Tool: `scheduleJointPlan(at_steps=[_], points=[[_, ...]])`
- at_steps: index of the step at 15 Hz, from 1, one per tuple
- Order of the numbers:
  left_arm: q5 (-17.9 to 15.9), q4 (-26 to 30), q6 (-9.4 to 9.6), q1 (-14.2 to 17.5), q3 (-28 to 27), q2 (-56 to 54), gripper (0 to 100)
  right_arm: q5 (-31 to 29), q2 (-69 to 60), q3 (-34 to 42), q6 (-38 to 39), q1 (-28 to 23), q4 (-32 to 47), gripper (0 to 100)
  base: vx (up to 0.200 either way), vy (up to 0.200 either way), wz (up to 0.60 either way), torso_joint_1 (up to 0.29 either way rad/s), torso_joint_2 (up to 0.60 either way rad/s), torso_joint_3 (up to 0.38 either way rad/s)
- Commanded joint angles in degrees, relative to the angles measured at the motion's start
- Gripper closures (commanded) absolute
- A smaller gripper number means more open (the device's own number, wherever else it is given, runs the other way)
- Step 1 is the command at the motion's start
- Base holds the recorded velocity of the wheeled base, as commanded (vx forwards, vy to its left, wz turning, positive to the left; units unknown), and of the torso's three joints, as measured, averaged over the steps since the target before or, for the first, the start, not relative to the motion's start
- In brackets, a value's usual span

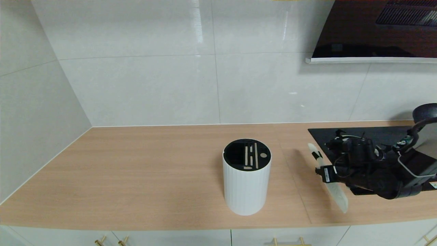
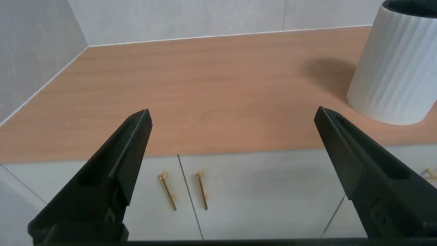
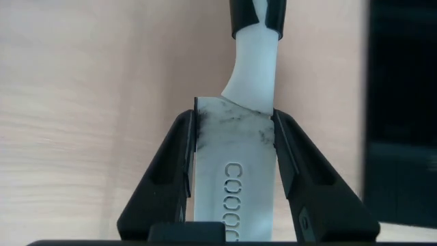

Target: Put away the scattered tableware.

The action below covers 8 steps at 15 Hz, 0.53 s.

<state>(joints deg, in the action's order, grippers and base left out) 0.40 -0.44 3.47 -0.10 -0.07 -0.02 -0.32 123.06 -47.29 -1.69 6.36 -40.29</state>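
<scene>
While the left gripper (image 2: pixel 232 116) hangs with its two dark fingers spread wide and nothing between them, the right gripper (image 1: pixel 324 172) is closed across the flat of a white ceramic knife with a black band on its handle (image 1: pixel 338 196). In the right wrist view the black fingers (image 3: pixel 177 157) press on both edges of the blade (image 3: pixel 235 164), which bears grey smudges and a row of small oval marks.

A white ribbed cylindrical holder with a black slotted top (image 1: pixel 247 177) stands upright on the light wooden counter (image 1: pixel 136 171). The knife is to the right of the holder, well apart from it. Its handle end points toward the tiled wall and its blade tip toward the counter's front edge. Whether the blade touches the wood cannot be told.

Beyond the knife, farther right of the holder, a flat black cooktop (image 1: pixel 375 135) is set into the counter. A dark glass range hood (image 1: pixel 375 30) hangs on the wall above it.

The left gripper is to the left of the holder (image 2: pixel 396 68), out in front of the counter, facing white cabinet doors with slim brass handles (image 2: pixel 181 191).
</scene>
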Motion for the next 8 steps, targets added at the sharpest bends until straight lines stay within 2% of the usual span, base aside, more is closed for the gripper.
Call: scheduleJointPlan(at_steps=[1,2,3,4,5,6,7,8], points=[[-0.2,-0.1,0.04,0.0,-0.1,0.0,0,-0.1,-11.4,3.2,0.1,3.4,0.0,100,0.000,0.000,0.00,0.000,0.00,0.000],[-0.8,-0.2,-0.05,0.0,-1.2,0.0,0,-0.3,-14.7,4.0,0.4,5.2,0.1,100,0.000,0.000,0.00,0.000,0.00,0.000],[-1.9,0.4,-0.22,0.0,-4.6,0.1,0,-0.7,-17.9,4.7,0.6,7.1,0.2,100,0.000,0.000,0.00,0.000,0.00,0.000],[-3.7,1.4,-1.19,-0.1,-8.4,1.2,0,-1.7,-20.9,4.8,0.8,9.0,0.3,100,0.000,0.000,0.00,0.000,0.00,0.000],[-7.0,4.0,-1.36,-0.3,-14.2,6.2,0,-3.4,-24.5,4.2,0.8,11.6,1.6,100,0.000,0.000,0.00,0.000,0.00,0.000],[-9.2,4.9,-1.36,-0.3,-17.5,11.3,0,-3.6,-26.7,3.2,0.8,13.5,3.6,100,0.000,0.000,0.00,0.000,0.00,0.000],[-12.1,4.9,-1.36,-0.3,-22.3,19.9,0,-3.7,-29.4,2.6,0.9,16.8,6.7,100,0.000,0.000,0.00,0.000,0.00,0.000],[-13.5,4.9,-1.36,-0.3,-26.2,26.1,0,-3.8,-31.1,2.6,0.9,18.5,7.3,100,0.000,0.000,0.00,0.000,0.00,0.000]])
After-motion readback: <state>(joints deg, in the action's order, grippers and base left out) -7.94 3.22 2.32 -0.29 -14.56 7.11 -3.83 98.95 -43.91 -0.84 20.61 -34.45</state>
